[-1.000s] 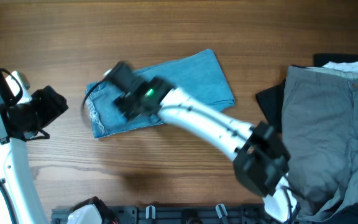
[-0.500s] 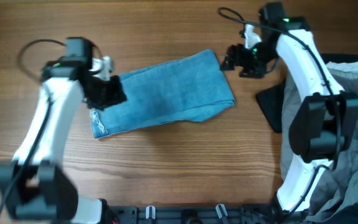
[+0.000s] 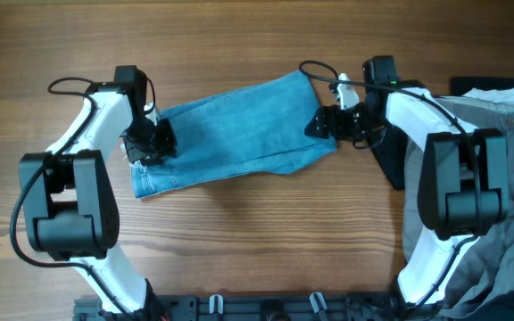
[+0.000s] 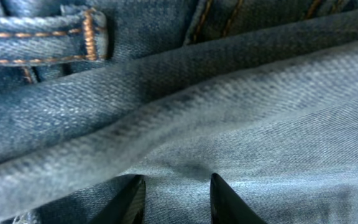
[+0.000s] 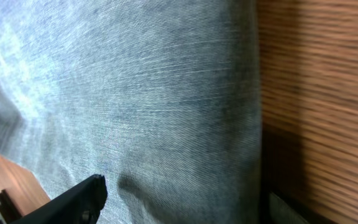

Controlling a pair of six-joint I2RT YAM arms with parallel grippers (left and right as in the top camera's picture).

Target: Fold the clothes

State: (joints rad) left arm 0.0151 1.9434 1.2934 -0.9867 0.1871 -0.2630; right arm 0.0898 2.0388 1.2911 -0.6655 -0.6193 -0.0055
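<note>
The clothes, light blue jeans (image 3: 239, 134), lie folded into a slanted strip mid-table, with the frayed white hem at the lower left. My left gripper (image 3: 150, 143) is on the strip's left end. In the left wrist view its two black fingers (image 4: 132, 200) stand a little apart with flat denim (image 4: 185, 124) between them, and the left gripper (image 4: 178, 199) is partly open at the cloth. My right gripper (image 3: 321, 125) sits at the strip's right end. It stands open (image 5: 185, 208), one finger (image 5: 79, 199) over the denim (image 5: 135, 93) and the other beyond the cloth's edge over the wood.
Grey trousers (image 3: 471, 169) are heaped along the right side, with a black garment (image 3: 386, 152) poking out beneath them close to my right arm. Something white (image 3: 498, 92) lies at the top right. Bare wooden table (image 3: 239, 36) surrounds the jeans.
A second ago the right arm reached across the jeans' left end; it has swung to the right end. The left gripper came in onto the left end and partly closed. The jeans stayed put.
</note>
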